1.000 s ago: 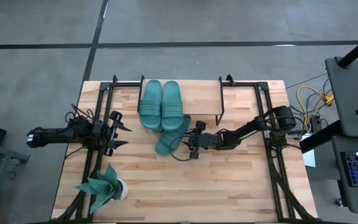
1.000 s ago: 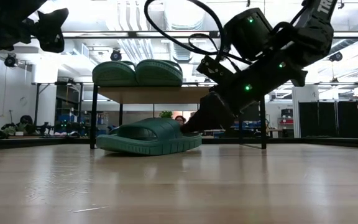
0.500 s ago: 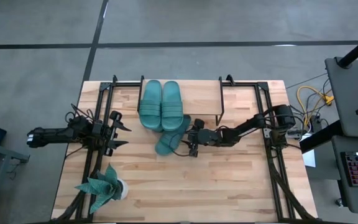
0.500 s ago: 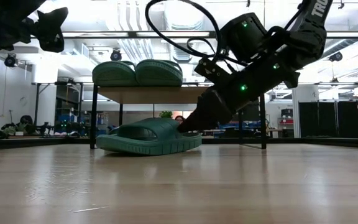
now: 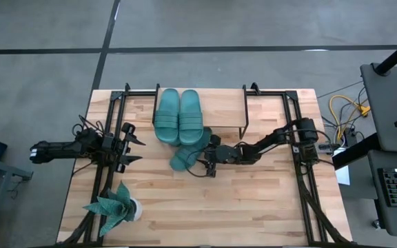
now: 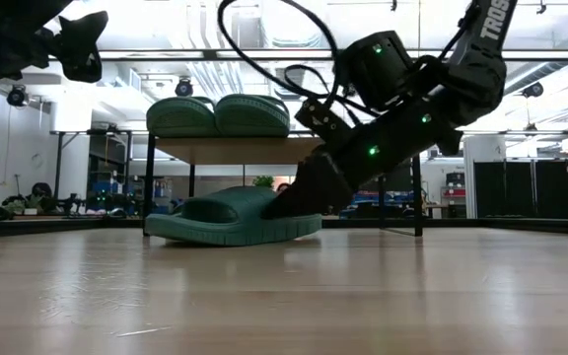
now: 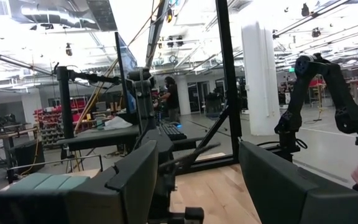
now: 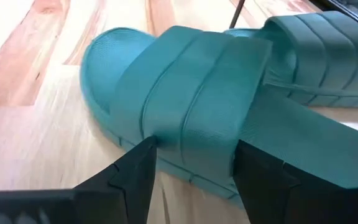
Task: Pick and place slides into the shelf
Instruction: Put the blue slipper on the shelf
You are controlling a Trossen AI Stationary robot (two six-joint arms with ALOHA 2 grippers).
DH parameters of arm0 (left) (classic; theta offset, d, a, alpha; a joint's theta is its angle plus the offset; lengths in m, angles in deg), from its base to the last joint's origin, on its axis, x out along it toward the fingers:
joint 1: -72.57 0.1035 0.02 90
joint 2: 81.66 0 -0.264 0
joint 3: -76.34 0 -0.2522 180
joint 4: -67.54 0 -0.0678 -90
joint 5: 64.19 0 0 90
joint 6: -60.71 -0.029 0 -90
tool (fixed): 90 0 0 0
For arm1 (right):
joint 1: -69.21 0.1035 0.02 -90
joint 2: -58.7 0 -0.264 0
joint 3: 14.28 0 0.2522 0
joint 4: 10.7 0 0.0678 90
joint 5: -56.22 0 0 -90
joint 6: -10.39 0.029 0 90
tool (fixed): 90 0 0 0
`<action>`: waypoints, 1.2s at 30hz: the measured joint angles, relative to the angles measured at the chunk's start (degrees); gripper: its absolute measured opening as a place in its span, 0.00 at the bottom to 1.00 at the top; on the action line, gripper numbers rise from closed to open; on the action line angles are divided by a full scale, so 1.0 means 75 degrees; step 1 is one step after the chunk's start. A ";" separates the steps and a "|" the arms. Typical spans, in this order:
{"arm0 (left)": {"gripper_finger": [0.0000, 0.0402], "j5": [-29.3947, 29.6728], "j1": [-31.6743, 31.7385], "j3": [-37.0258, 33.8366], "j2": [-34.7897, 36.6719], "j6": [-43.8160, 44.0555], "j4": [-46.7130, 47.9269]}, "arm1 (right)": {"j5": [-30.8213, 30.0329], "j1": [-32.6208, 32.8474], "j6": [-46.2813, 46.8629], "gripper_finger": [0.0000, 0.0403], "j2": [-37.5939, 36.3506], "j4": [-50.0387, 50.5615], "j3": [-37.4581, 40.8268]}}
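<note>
A teal slide lies flat on the table in front of the shelf, its long axis slanting across the boards. The right gripper stands spread wide, fingers straddling its strap side. The left gripper waits wide, well apart.

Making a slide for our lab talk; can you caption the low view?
Right gripper reaches open-jawed onto a teal slide on the table in front of the shelf.
</note>
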 joint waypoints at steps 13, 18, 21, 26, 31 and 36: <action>0.53 0.0000 0.0002 0.0000 0.0003 0.0000 -0.0001 | 0.0148 0.0000 0.0052 0.28 0.0100 0.0351 -0.0374; 0.53 0.0000 0.0000 -0.0002 -0.0001 0.0000 -0.0001 | 0.0147 0.0000 0.0099 0.09 0.0087 0.0343 -0.0341; 0.53 0.0000 0.0001 -0.0003 0.0003 0.0000 -0.0004 | 0.0236 0.0000 0.0084 0.04 0.0081 0.0351 -0.0330; 0.53 0.0000 0.0002 -0.0006 0.0003 0.0000 -0.0004 | 0.0224 0.0001 0.0262 0.03 0.0073 0.0357 -0.0329; 0.53 0.0000 0.0000 -0.0006 0.0006 0.0000 -0.0008 | 0.0281 0.0047 0.0279 0.03 0.0061 0.0372 -0.0326; 0.53 -0.0001 0.0001 -0.0006 0.0000 0.0000 -0.0010 | 0.0425 0.0152 0.0669 0.03 -0.0152 0.0640 -0.0314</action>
